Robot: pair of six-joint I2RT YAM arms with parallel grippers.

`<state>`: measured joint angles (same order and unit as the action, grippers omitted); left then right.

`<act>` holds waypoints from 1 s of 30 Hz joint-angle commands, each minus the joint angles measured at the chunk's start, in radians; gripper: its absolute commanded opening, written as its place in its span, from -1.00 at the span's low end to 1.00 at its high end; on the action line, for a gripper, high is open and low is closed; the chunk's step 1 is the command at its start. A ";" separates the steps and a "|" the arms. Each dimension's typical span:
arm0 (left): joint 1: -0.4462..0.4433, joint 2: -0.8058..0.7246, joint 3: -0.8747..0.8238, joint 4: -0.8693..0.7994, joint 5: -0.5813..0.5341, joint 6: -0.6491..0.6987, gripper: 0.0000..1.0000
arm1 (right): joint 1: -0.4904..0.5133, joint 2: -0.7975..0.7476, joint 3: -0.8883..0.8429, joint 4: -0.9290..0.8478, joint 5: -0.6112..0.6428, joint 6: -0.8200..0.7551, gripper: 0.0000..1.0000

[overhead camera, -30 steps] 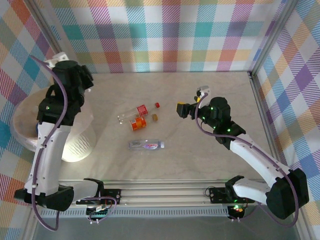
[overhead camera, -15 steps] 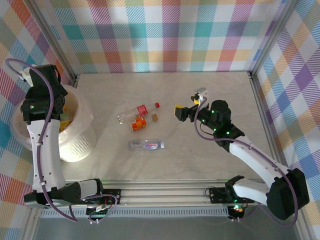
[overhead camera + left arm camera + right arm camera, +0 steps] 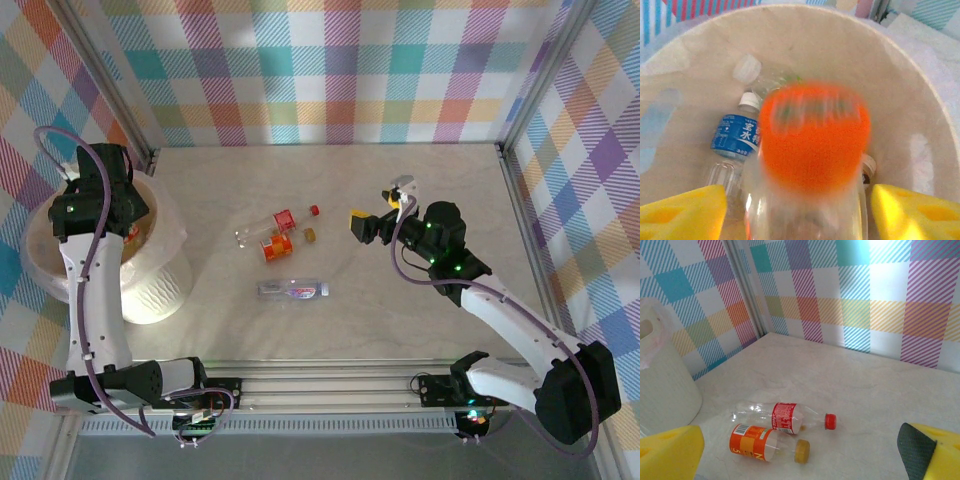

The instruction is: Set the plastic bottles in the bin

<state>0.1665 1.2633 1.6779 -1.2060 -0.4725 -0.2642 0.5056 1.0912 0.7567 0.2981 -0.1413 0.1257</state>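
1. The left gripper (image 3: 800,216) hangs over the large round white ribbed bin (image 3: 150,290), which stands at the left edge of the pale marbled table (image 3: 430,180). Its wrist camera looks at a slant into the bin's peach inside.
2. Its yellow foam fingers (image 3: 680,212) are spread and released. A clear plastic bottle with an orange label (image 3: 812,145) sits between them, with a sliver of gap on either side. That bottle is blurred, while the fingers and the bin are sharp.
3. At the bottom of the bin lie a blue-labelled bottle with a white cap (image 3: 735,135) and a clear bottle with a white cap (image 3: 747,69). A brown cap (image 3: 869,164) shows half hidden behind the blurred bottle.
4. The right gripper (image 3: 362,222) hovers over the middle of the table, facing left. Its jaws are wide apart and nothing is between them.
5. Three bottles lie on their sides on the table to its left:
   - a clear bottle with a red label and red cap (image 3: 785,417);
   - an orange-labelled bottle with a brown cap (image 3: 757,442), just beside the first on the near side;
   - a clear bottle with a bluish label (image 3: 293,290), apart from the pair and nearer the arm bases.
6. All three are well apart from the bin.
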 commanded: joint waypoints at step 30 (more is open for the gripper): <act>-0.407 0.030 0.058 0.271 0.583 -0.103 1.00 | 0.005 0.041 0.034 -0.065 0.101 0.139 0.99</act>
<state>-0.1570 1.2480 1.7290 -0.9874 0.0944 -0.3744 0.5056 1.1503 0.7864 0.2256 -0.0505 0.2550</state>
